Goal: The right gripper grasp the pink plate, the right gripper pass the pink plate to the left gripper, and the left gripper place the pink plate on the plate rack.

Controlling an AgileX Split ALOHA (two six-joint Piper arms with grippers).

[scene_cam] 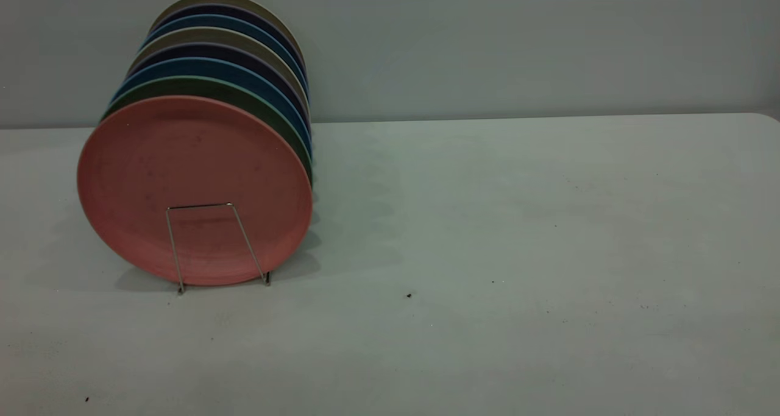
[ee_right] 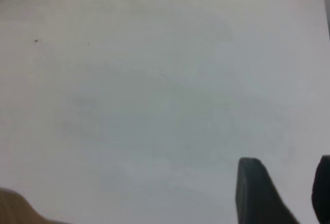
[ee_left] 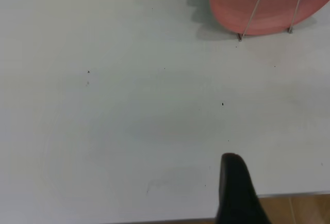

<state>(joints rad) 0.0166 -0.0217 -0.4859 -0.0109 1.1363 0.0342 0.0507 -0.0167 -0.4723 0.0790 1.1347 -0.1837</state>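
A pale grey table fills the exterior view, with a plain grey wall behind it. At the far left of the table stands a row of round plates on edge, held in a thin silver wire plate rack. The pink plate is the nearest plate in the row, upright with its face towards the camera, and the rack's front wire loop crosses its lower part. Directly behind it comes a dark green plate, then blue, dark navy and beige plates receding towards the wall.

Neither arm appears in the exterior view. In the left wrist view, one black finger of the left gripper shows at the picture's edge over the table's near border, where brown floor begins; whether that gripper is apart or together cannot be told. The pink plate and the rack lie well away from it, across bare tabletop.

In the right wrist view, the right gripper has two black fingers with a clear gap between them, holding nothing, above bare table.

Everything right of the rack is open tabletop, marked only by small dark specks.
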